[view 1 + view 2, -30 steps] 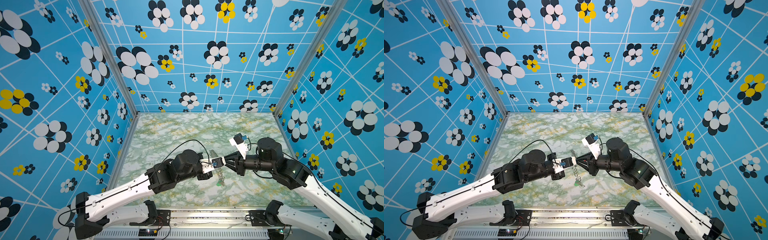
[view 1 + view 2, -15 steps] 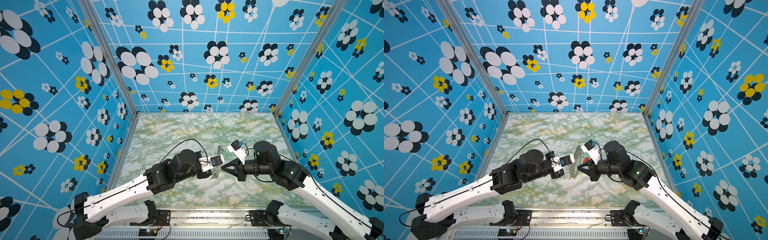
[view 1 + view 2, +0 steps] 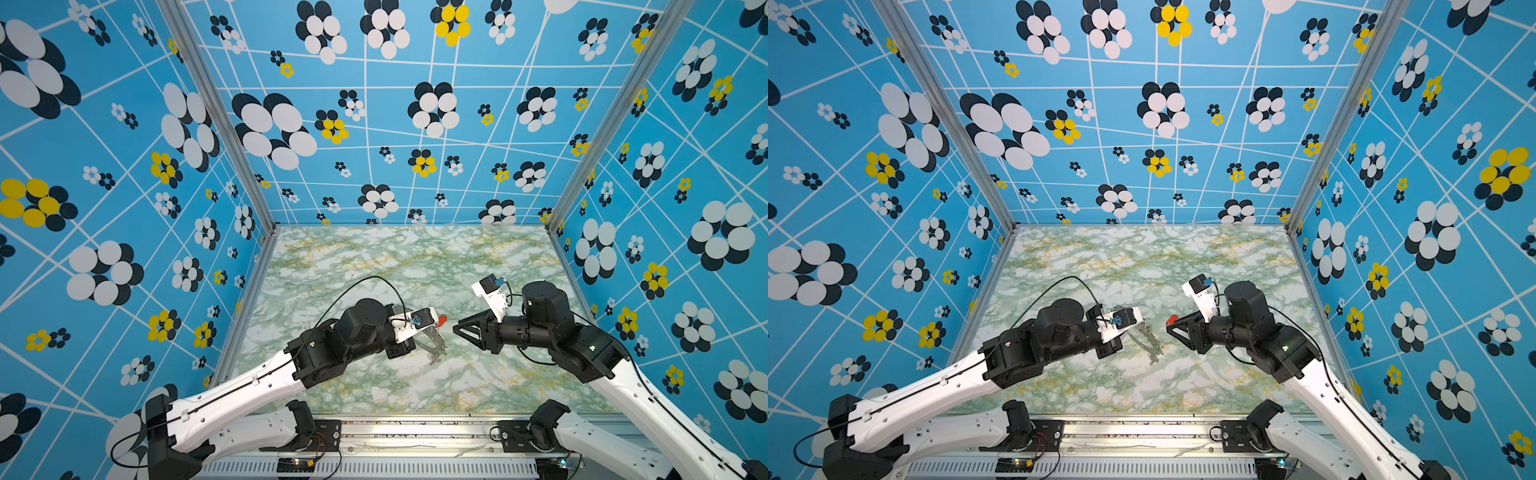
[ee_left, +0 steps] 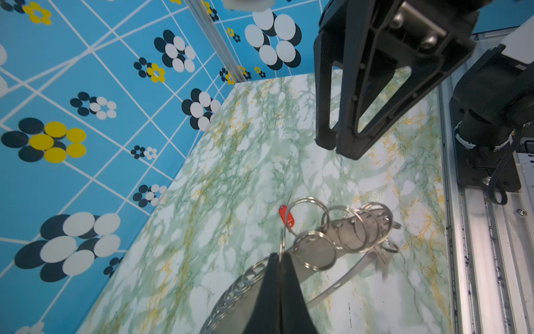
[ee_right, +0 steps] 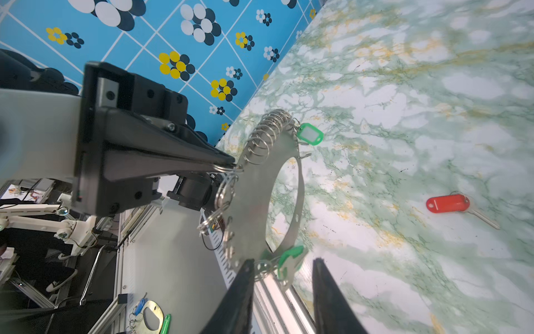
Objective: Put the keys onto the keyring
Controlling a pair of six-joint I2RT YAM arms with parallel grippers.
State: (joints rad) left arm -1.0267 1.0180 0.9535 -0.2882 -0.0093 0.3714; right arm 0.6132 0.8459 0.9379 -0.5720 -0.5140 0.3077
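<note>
**A:** What has changed on the table (image 3: 374,257)?

**B:** The right gripper (image 3: 456,328) has backed off. A second ago it was nose to nose with the left gripper (image 5: 231,166) at the keyring. Now both top views show a gap between the two.

**A:** How do its jaws stand?

**B:** A narrow gap, with nothing held in it. The left gripper is pinched tight on one wire ring at the edge of the keyring (image 5: 254,196), holding the grey plate tilted up off the table.

**A:** What hangs on the keyring?

**B:** A green tag (image 5: 310,133) with a white window hangs at the far end. A second green tag (image 5: 290,261), blurred, hangs at the end nearest the right gripper's fingertips.

**A:** And the red key (image 5: 448,204)?

**B:** It lies flat on the table, apart from the keyring and on no ring. A second ago the top views did not show it. Now its red tag shows between the two grippers.
</note>
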